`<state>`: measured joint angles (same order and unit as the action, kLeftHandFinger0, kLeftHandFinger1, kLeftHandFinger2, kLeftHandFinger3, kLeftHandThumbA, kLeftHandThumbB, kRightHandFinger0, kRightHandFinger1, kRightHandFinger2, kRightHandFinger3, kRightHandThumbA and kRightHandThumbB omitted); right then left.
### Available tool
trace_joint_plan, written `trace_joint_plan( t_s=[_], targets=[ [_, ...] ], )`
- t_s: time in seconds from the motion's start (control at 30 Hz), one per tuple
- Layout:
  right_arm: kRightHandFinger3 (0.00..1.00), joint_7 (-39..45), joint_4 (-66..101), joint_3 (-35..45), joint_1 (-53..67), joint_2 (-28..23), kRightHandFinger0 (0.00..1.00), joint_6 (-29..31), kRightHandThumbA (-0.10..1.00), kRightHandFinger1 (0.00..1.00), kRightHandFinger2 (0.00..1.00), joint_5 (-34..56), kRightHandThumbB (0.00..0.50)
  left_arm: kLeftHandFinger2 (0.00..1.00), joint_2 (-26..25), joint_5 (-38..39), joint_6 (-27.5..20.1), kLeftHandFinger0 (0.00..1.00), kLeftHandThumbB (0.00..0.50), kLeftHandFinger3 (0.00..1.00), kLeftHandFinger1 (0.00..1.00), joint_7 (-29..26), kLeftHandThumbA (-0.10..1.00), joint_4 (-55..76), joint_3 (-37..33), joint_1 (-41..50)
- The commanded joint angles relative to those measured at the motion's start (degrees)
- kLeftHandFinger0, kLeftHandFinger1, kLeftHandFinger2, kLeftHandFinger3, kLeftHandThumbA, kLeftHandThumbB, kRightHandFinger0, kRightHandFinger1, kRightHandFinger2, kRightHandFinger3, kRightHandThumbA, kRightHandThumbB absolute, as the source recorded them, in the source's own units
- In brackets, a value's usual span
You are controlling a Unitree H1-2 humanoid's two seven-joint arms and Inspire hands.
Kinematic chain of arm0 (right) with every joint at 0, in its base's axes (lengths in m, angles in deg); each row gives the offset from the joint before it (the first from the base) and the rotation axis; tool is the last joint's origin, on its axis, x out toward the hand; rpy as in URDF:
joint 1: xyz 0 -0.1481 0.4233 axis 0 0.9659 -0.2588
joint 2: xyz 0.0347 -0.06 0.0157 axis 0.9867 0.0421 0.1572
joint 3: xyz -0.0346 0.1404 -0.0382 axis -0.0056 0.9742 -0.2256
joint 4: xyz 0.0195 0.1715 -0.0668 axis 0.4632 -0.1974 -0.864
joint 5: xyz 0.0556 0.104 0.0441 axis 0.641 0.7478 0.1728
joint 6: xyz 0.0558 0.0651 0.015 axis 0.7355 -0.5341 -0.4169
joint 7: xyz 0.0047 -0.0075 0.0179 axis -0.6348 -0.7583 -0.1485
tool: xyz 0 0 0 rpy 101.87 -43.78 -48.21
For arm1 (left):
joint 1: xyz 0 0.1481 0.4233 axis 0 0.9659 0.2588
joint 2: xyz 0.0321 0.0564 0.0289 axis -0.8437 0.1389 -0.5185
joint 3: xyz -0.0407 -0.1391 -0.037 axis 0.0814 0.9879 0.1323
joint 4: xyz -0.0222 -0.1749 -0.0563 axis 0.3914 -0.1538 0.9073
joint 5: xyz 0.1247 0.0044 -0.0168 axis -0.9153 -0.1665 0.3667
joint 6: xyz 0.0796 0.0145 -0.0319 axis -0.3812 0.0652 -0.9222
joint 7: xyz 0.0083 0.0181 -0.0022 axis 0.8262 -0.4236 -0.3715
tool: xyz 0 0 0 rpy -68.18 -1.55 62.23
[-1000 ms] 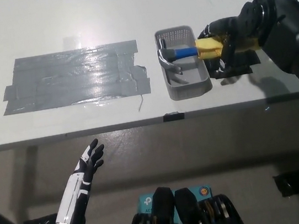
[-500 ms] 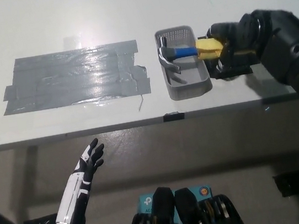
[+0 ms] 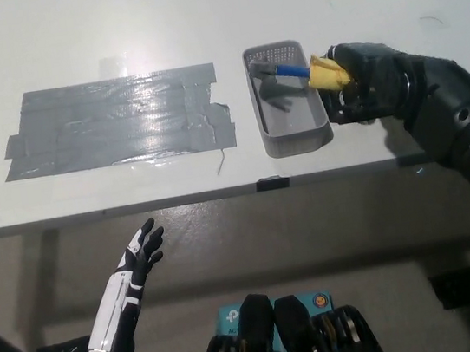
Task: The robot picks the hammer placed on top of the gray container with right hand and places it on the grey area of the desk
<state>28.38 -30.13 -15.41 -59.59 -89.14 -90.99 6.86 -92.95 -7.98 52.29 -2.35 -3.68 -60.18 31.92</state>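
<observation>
Over container (image 3: 287, 97), right robot hand (image 3: 357, 80) grips hammer (image 3: 304, 72).

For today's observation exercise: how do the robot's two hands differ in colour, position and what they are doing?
The right hand is black; the left hand is white with dark fingers. The right hand is up at the table, beside the grey container; the left hand is held in front of the table edge. The right hand is closed on the hammer's yellow grip; the left hand is open and holds nothing.
</observation>
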Motion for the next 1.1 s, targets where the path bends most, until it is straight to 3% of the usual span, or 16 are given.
trace_joint_plan(
  t_s=[0.0,0.07,0.13,0.17,0.2,0.23,0.3,0.47,0.53,0.63,0.8,0.83,0.87,0.93,1.0,1.07],
  targets=[
    [0.59,-16.38,1.57,2.49,-4.88,-0.18,0.04,5.44,-0.10,0.47,0.77,-1.36,0.117,1.00,-1.37,1.11,-0.27,1.00,0.183,1.00,1.00,2.02,1.00,2.02,0.12,-1.80],
    [0.37,-17.68,1.67,3.56,-5.03,-0.48,0.00,7.60,-0.10,0.42,0.74,-0.55,0.115,1.00,-1.35,1.25,0.05,1.00,0.181,1.00,1.00,2.13,1.00,1.85,0.08,-2.04],
    [0.26,-19.04,1.80,5.33,-5.17,-0.24,0.00,9.22,-0.10,0.41,0.74,0.83,0.138,1.00,-1.26,1.50,-0.07,1.00,0.175,1.00,1.00,2.05,1.00,1.82,0.21,-1.90],
    [0.42,-19.05,1.80,5.91,-5.47,-0.06,0.00,9.15,-0.10,0.47,0.85,1.20,0.115,1.00,-1.22,1.55,-0.10,1.00,0.170,1.00,1.00,2.00,1.00,1.86,0.25,-1.89],
    [0.51,-19.29,1.79,6.49,-5.75,0.08,0.00,9.36,-0.10,0.49,0.89,1.53,0.123,1.00,-1.18,1.58,-0.19,1.00,0.169,1.00,1.00,1.97,1.00,1.78,0.26,-1.92],
    [0.75,-19.74,1.83,7.24,-6.07,0.23,0.00,10.06,-0.10,0.48,0.87,1.99,0.109,1.00,-1.22,1.60,-0.30,1.00,0.166,1.00,1.00,1.99,1.00,1.65,0.28,-1.94],
    [0.98,-19.45,2.49,8.28,-7.13,0.30,0.01,9.98,-0.10,0.48,0.87,2.17,0.129,1.00,-1.24,1.72,-0.19,1.00,0.155,1.00,1.00,2.07,1.00,1.73,0.24,-1.96],
    [0.95,-20.57,3.25,10.81,-9.00,0.20,0.00,11.19,-0.10,0.42,0.83,2.07,0.128,1.00,-1.19,1.89,0.11,1.00,0.158,1.00,1.00,2.15,1.00,1.74,0.16,-2.22],
    [0.94,-20.23,3.27,11.48,-10.10,0.36,0.00,10.55,-0.10,0.41,0.84,1.81,0.097,1.00,-1.33,1.57,0.42,1.00,0.157,1.00,1.00,2.12,1.00,1.97,0.16,-2.21],
    [0.98,-19.76,3.81,12.49,-11.52,0.84,0.00,10.65,-0.10,0.44,0.87,1.74,0.136,1.00,-1.58,1.63,0.13,1.00,0.160,1.00,1.00,2.39,1.00,1.99,0.33,-2.12],
    [1.00,-20.29,3.88,12.99,-13.07,3.50,0.01,10.41,-0.10,0.52,0.89,1.14,0.122,1.00,-1.47,1.45,-0.08,1.00,0.162,1.00,1.00,2.23,1.00,1.85,0.30,-2.04],
    [0.96,-20.27,3.67,12.58,-13.27,4.21,0.00,11.39,-0.10,0.50,0.85,0.78,0.127,1.00,-1.42,0.88,0.13,1.00,0.170,1.00,1.00,1.99,1.00,2.03,0.16,-1.89],
    [0.85,-20.19,3.00,12.48,-13.72,5.36,0.00,11.90,-0.10,0.47,0.81,0.89,0.170,1.00,-1.39,0.77,0.40,1.00,0.173,1.00,1.00,1.98,1.00,2.25,0.07,-1.77],
    [0.71,-21.62,2.53,11.53,-14.16,7.23,0.00,12.74,-0.10,0.39,0.76,-0.11,0.177,1.00,-1.35,0.74,1.28,1.00,0.184,1.00,1.00,2.03,1.00,2.76,-0.05,-1.56],
    [0.72,-22.42,2.52,10.76,-14.55,9.55,0.00,12.73,-0.10,0.37,0.73,-0.87,0.158,1.00,-1.20,0.82,1.61,1.00,0.178,1.00,1.00,2.02,1.00,3.05,-0.14,-1.41],
    [0.82,-21.60,2.72,10.26,-15.01,11.93,0.00,11.28,-0.10,0.37,0.75,-1.04,0.142,1.00,-1.17,1.16,1.66,1.00,0.164,1.00,1.00,2.23,1.00,3.23,-0.27,-1.29]
  ],
)
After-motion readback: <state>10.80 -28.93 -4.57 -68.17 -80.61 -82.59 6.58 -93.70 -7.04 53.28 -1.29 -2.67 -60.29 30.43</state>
